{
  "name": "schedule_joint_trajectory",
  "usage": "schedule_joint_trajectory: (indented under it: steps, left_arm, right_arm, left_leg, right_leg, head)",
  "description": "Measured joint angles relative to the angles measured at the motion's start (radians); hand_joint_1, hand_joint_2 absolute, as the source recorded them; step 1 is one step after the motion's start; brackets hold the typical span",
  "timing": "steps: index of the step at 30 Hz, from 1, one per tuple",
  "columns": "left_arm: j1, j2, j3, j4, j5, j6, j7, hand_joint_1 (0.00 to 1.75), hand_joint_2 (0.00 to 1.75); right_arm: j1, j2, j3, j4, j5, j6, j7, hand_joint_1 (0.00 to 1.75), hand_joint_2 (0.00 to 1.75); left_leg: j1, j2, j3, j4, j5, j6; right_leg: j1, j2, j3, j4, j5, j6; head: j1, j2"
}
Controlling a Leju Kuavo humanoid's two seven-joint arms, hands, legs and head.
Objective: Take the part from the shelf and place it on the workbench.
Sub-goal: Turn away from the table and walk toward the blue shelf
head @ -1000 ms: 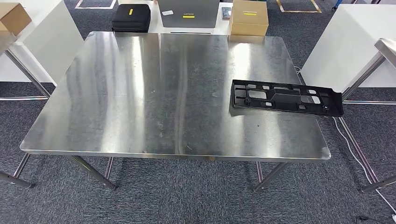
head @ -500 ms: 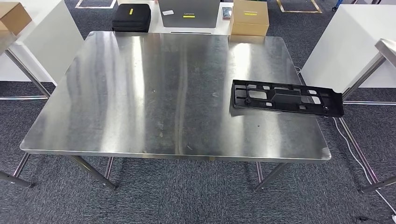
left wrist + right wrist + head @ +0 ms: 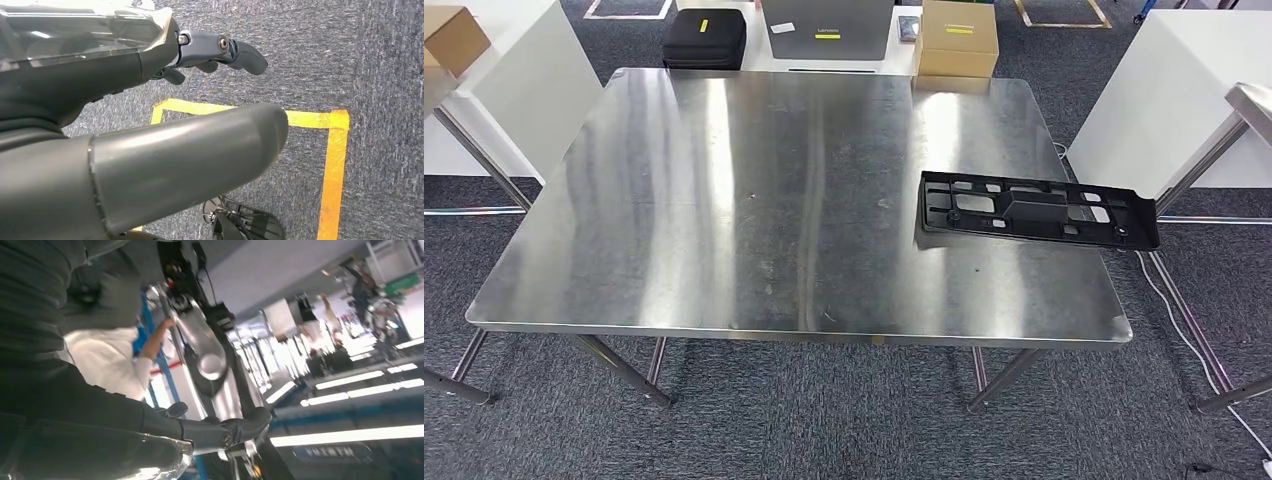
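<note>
Since the black part (image 3: 1038, 210) already lies flat on the steel worktop (image 3: 754, 200), at about 3 o'clock of its surface with one end poking past the right edge, I judge the placing step done. My left hand (image 3: 150, 125) hangs over grey carpet with yellow floor tape (image 3: 332, 165); fingers loose and apart, nothing in them. My right hand (image 3: 200, 432) has been lowered, also holding nothing, fingers stretched out rather than curled; blurry room behind it, a person in a white sleeve (image 3: 120, 365) nearby. At 12 o'clock beyond the worktop: a black case (image 3: 705, 38), a grey laptop (image 3: 828, 28), a cardboard box (image 3: 959, 38). Next move, my guess: nothing further on the part, maybe nudge it inward since it overhangs the edge; otherwise arms stay clear.
</note>
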Motion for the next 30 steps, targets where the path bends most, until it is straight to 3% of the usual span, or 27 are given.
schedule_joint_trajectory:
  steps: [4,7,9,17,30]
  left_arm:
    - [0.0,0.0,-0.002,0.0,-0.015,-0.011,0.005,0.0,0.0]
    - [-0.001,0.0,-0.005,0.0,-0.035,-0.012,0.009,0.0,0.0]
    - [-0.002,0.0,-0.008,0.0,-0.043,-0.012,0.01,0.0,0.0]
    - [-0.001,0.0,-0.011,0.0,-0.046,-0.012,0.012,0.0,0.0]
    - [-0.001,0.001,-0.012,0.0,-0.046,-0.012,0.012,0.0,0.0]
  right_arm:
    - [-0.025,0.002,0.031,0.082,-0.001,0.013,0.133,0.0,1.75]
    - [-0.073,0.002,0.118,0.12,-0.001,0.069,0.255,0.0,1.75]
    - [-0.092,0.002,0.168,0.136,-0.001,0.097,0.286,0.0,1.75]
    - [-0.124,0.003,0.25,0.169,-0.001,0.111,0.3,0.0,1.75]
    - [-0.129,0.007,0.267,0.189,-0.001,0.111,0.3,0.0,1.75]
  left_leg:
    - [0.0,0.0,-0.001,0.0,0.0,0.0]
    - [0.0,0.001,0.002,0.0,0.001,0.001]
    - [0.0,0.0,0.004,0.0,0.001,0.001]
    - [0.0,-0.002,0.001,0.0,0.002,0.001]
    - [0.0,-0.002,0.001,0.0,0.002,0.001]
  right_leg:
    - [0.0,0.0,0.003,0.0,0.0,0.0]
    - [0.0,0.001,0.003,0.0,0.001,0.0]
    - [0.0,0.0,0.0,0.0,0.0,0.0]
    - [0.0,-0.002,0.007,0.0,0.0,0.0]
    - [0.0,-0.002,0.007,0.0,0.0,0.0]
  head:
    - [0.0,0.0]
    - [0.0,0.0]
    - [0.0,0.0]
    - [0.0,0.0]
    - [0.0,0.0]
